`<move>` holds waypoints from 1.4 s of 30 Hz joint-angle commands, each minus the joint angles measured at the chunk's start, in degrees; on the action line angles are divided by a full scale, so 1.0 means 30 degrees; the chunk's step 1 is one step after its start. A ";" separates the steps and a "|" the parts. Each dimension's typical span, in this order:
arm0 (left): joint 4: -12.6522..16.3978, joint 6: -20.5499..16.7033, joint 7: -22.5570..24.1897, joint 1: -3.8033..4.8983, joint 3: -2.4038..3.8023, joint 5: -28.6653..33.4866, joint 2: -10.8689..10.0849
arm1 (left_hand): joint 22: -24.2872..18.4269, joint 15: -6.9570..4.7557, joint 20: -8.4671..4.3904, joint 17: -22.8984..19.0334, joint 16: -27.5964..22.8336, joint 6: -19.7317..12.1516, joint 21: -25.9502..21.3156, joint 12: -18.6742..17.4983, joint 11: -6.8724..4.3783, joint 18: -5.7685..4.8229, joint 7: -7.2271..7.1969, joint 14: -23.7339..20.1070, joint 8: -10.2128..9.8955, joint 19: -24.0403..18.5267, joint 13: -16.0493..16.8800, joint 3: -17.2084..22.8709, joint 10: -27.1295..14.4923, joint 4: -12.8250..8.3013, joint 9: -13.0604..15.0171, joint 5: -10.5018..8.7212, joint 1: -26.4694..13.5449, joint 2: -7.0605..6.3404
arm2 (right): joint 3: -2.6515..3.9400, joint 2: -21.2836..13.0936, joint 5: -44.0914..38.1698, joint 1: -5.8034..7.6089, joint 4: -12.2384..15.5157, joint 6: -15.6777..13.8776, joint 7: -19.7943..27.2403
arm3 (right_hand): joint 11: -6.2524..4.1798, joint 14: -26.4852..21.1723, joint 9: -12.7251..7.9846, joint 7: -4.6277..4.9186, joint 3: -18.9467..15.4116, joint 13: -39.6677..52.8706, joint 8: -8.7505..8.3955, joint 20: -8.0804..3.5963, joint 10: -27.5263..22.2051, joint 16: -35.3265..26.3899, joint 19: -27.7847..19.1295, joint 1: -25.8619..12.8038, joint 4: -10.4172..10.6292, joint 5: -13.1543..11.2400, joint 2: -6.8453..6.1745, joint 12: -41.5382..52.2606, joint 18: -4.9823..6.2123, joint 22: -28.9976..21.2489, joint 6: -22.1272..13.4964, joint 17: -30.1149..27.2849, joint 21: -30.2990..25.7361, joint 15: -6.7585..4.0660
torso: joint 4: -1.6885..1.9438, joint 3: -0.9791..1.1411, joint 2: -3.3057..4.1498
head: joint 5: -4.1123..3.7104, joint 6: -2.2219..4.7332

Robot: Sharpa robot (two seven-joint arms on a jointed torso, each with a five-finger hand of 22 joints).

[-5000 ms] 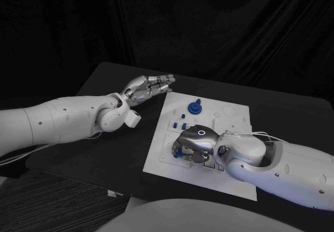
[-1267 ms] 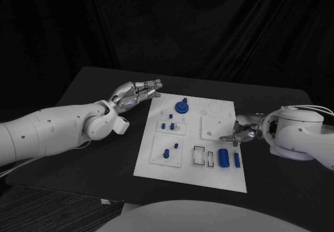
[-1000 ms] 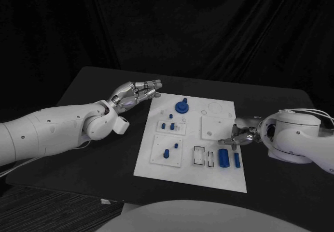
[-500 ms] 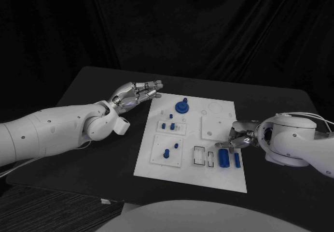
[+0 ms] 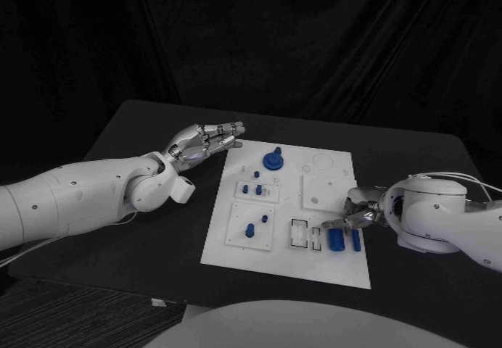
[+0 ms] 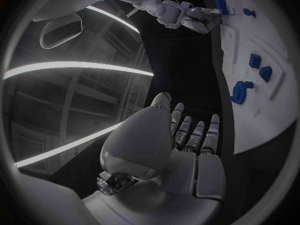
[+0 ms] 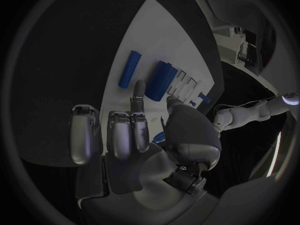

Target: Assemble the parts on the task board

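The white task board (image 5: 324, 272) lies in the middle of the table. A blue knob (image 5: 274, 159) stands at its far end, with small blue pegs (image 5: 252, 189) and two more pegs (image 5: 251, 231) nearer. A thick blue cylinder (image 5: 336, 238) and a slim blue cylinder (image 5: 355, 241) lie side by side near the right edge. My right hand (image 5: 352, 214) hovers just beyond them, fingers bent toward the board and holding nothing; in the right wrist view a fingertip (image 7: 139, 87) points at the thick cylinder (image 7: 160, 80). My left hand (image 5: 206, 138) is held flat and empty off the board's far left corner.
The black table (image 5: 136, 217) has bare room left of the board and in front of it. My left forearm (image 5: 84, 196) lies across the table's left side. In the left wrist view, the board (image 6: 250, 110) shows with the knob (image 6: 240, 91) on it.
My right hand has crept nearer along the board's right edge toward the two cylinders; five seconds ago it was over the board's near left. The left hand has stayed put.
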 commanded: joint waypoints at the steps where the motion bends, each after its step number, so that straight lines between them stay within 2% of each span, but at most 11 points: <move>1: 0.0025 0.0303 0.0997 -0.0032 0.0018 0.0123 0.0028 | -0.0028 -0.0131 -0.0030 -0.0017 0.0031 0.0081 0.0021 0.0072 0.0104 0.0012 0.0099 -0.0004 0.0065 -0.0048 0.0019 0.0120 0.0027 -0.0001 0.0016 0.0059 0.0144 0.0004 | 0.0002 0.0078 -0.0160 -0.0152 -0.0021 0.0526 -0.0603 | -0.0045 0.2037 0.0343 -0.0015 -0.0129 0.5029 0.0056 -0.0048 0.1996 0.0048 0.0773 0.0348 -0.0040 0.0353 0.0263 0.0047 0.0065 0.4144 -0.0249 0.5029 -0.0129 -0.0015 | 0.0002 -0.0001 0.0000 | 0.0036 -0.0002; 10: -0.0013 0.0358 0.0936 -0.0049 0.0018 0.0123 0.0040 | -0.0005 -0.0123 -0.0030 -0.0015 0.0044 0.0084 0.0025 0.0074 0.0113 0.0008 0.0106 0.0003 0.0065 -0.0038 0.0018 0.0125 0.0028 0.0002 0.0016 0.0058 0.0142 0.0000 | 0.0002 0.0243 -0.0147 -0.0349 -0.0115 0.0295 -0.0387 | 0.0013 0.2037 0.1076 0.0062 -0.0243 0.5029 -0.0145 -0.0011 0.1996 0.0048 0.0758 0.1144 -0.0120 0.1463 0.0535 0.0047 0.0080 0.4126 -0.0671 0.5029 -0.0212 0.0038 | 0.0009 -0.0003 -0.0004 | 0.0030 -0.0002; 12: -0.0039 0.0371 0.0932 -0.0053 0.0018 0.0123 0.0051 | -0.0005 -0.0123 -0.0030 -0.0015 0.0044 0.0084 0.0025 0.0074 0.0113 0.0008 0.0106 0.0003 0.0065 -0.0038 0.0018 0.0125 0.0028 0.0002 0.0016 0.0058 0.0142 0.0000 | 0.0002 0.0282 -0.0023 -0.0407 -0.0158 0.0072 -0.0301 | 0.0059 0.2037 0.1438 0.0115 -0.0159 0.5029 -0.0359 0.0023 0.1996 0.0048 0.0783 0.1926 -0.0331 0.3279 0.0747 0.0047 0.0069 0.4141 -0.0944 0.5029 -0.0187 0.0069 | 0.0008 -0.0002 -0.0003 | 0.0035 -0.0002; 14: -0.0050 0.0377 0.0930 -0.0056 0.0018 0.0123 0.0053 | -0.0015 -0.0117 -0.0029 -0.0015 0.0044 0.0093 0.0024 0.0073 0.0119 0.0005 0.0110 0.0001 0.0066 -0.0041 0.0017 0.0129 0.0026 0.0003 0.0016 0.0058 0.0141 -0.0002 | 0.0002 0.0314 0.0100 -0.0453 -0.0197 -0.0018 -0.0280 | 0.0094 0.2037 0.1646 0.0151 -0.0143 0.5029 -0.0523 0.0044 0.1996 0.0048 0.0790 0.2335 -0.0455 0.4369 0.0806 0.0047 0.0069 0.4143 -0.1120 0.5029 -0.0191 0.0095 | 0.0001 -0.0006 -0.0002 | 0.0039 -0.0002; 15: -0.0052 0.0377 0.0929 -0.0058 0.0018 0.0123 0.0051 | -0.0015 -0.0117 -0.0029 -0.0015 0.0044 0.0093 0.0024 0.0073 0.0119 0.0005 0.0110 0.0001 0.0066 -0.0041 0.0017 0.0129 0.0026 0.0003 0.0016 0.0058 0.0141 -0.0002 | 0.0002 0.0328 0.0149 -0.0476 -0.0218 -0.0036 -0.0275 | 0.0138 0.2037 0.1728 0.0201 0.0039 0.5029 -0.0757 0.0049 0.1996 0.0048 0.0780 0.2909 -0.0745 0.6070 0.0812 0.0047 0.0074 0.4137 -0.1445 0.5029 -0.0218 0.0113 | 0.0003 -0.0004 -0.0002 | 0.0039 -0.0002; 17: -0.0051 0.0378 0.0920 -0.0060 0.0018 0.0123 0.0039 | -0.0015 -0.0117 -0.0029 -0.0015 0.0044 0.0093 0.0024 0.0073 0.0119 0.0005 0.0110 0.0001 0.0066 -0.0041 0.0017 0.0129 0.0026 0.0003 0.0016 0.0058 0.0141 -0.0002 | 0.0002 0.0361 0.0285 -0.0528 -0.0265 -0.0054 -0.0270 | 0.0199 0.2037 0.1822 0.0278 0.0308 0.5029 -0.1033 0.0091 0.1996 0.0048 0.0774 0.3519 -0.1100 0.8126 0.0787 0.0047 0.0077 0.4131 -0.1717 0.5029 -0.0242 0.0166 | 0.0001 -0.0003 -0.0004 | 0.0054 -0.0002; 18: -0.0051 0.0378 0.0918 -0.0061 0.0018 0.0123 0.0035 | -0.0015 -0.0117 -0.0029 -0.0015 0.0044 0.0093 0.0024 0.0073 0.0119 0.0005 0.0110 0.0001 0.0066 -0.0041 0.0017 0.0129 0.0026 0.0003 0.0016 0.0058 0.0141 -0.0002 | 0.0002 0.0366 0.0344 -0.0538 -0.0272 -0.0077 -0.0265 | 0.0206 0.2037 0.1832 0.0292 0.0334 0.5029 -0.1065 0.0101 0.1996 0.0048 0.0781 0.3561 -0.1130 0.8303 0.0783 0.0047 0.0073 0.4136 -0.1737 0.5029 -0.0231 0.0174 | 0.0004 -0.0003 -0.0001 | 0.0059 -0.0002; 21: -0.0056 0.0381 0.0907 -0.0063 0.0018 0.0123 0.0020 | -0.0015 -0.0117 -0.0029 -0.0015 0.0044 0.0093 0.0024 0.0073 0.0119 0.0005 0.0110 0.0001 0.0066 -0.0041 0.0017 0.0129 0.0026 0.0003 0.0016 0.0058 0.0141 -0.0002 | 0.0002 0.0338 0.0987 -0.0575 -0.0263 -0.0458 -0.0207 | 0.0233 0.2037 0.1905 0.0327 0.1109 0.5029 -0.1484 0.0147 0.1996 0.0048 0.0732 0.4776 -0.1979 1.0321 0.0858 0.0047 0.0104 0.4097 -0.2113 0.5029 -0.0356 0.0201 | 0.0008 -0.0001 0.0002 | 0.0076 -0.0002; 29: -0.0080 0.0422 0.0899 -0.0073 0.0018 0.0123 0.0051 | 0.0022 -0.0097 -0.0028 -0.0010 0.0067 0.0072 0.0032 0.0083 0.0135 -0.0002 0.0121 0.0016 0.0063 -0.0022 0.0016 0.0148 0.0034 0.0000 0.0014 0.0068 0.0149 -0.0005 | 0.0002 0.0120 0.3954 -0.0591 -0.0157 -0.2237 -0.0076 | 0.0339 0.2037 0.2487 0.0453 0.1867 0.5029 -0.1301 0.0214 0.1996 0.0048 0.0456 0.5024 -0.2534 1.2386 0.0860 0.0047 0.0253 0.3881 -0.2722 0.5029 -0.1006 0.0287 | 0.0002 -0.0003 -0.0004 | 0.0171 -0.0002; 36: -0.0105 0.0444 0.0870 -0.0080 0.0018 0.0123 0.0060 | 0.0022 -0.0097 -0.0028 -0.0010 0.0067 0.0072 0.0032 0.0083 0.0135 -0.0002 0.0121 0.0016 0.0063 -0.0022 0.0016 0.0148 0.0034 0.0000 0.0014 0.0068 0.0149 -0.0005 | 0.0005 -0.0289 0.6166 -0.0533 0.0322 -0.3954 0.0375 | 0.0261 0.2037 0.3119 0.0356 0.2253 0.5029 -0.0675 0.0190 0.1996 0.0048 0.0508 0.4892 -0.2743 1.2836 0.0938 0.0047 0.0240 0.3905 -0.2789 0.5029 -0.0963 0.0236 | 0.0002 -0.0002 -0.0002 | 0.0200 -0.0002; 42: -0.0156 0.0465 0.0851 -0.0085 0.0018 0.0123 0.0126 | 0.0022 -0.0097 -0.0028 -0.0010 0.0067 0.0072 0.0032 0.0083 0.0135 -0.0002 0.0121 0.0016 0.0063 -0.0022 0.0016 0.0148 0.0034 0.0000 0.0014 0.0068 0.0149 -0.0005 | 0.0007 -0.0447 0.8665 -0.0174 0.0739 -0.5473 0.0807 | 0.0225 0.2037 0.3507 0.0326 0.2479 0.5029 -0.0292 0.0152 0.1996 0.0048 0.0567 0.4465 -0.2611 1.3009 0.1076 0.0047 0.0218 0.3941 -0.2923 0.5029 -0.0881 0.0197 | 0.0005 0.0002 0.0004 | 0.0108 -0.0002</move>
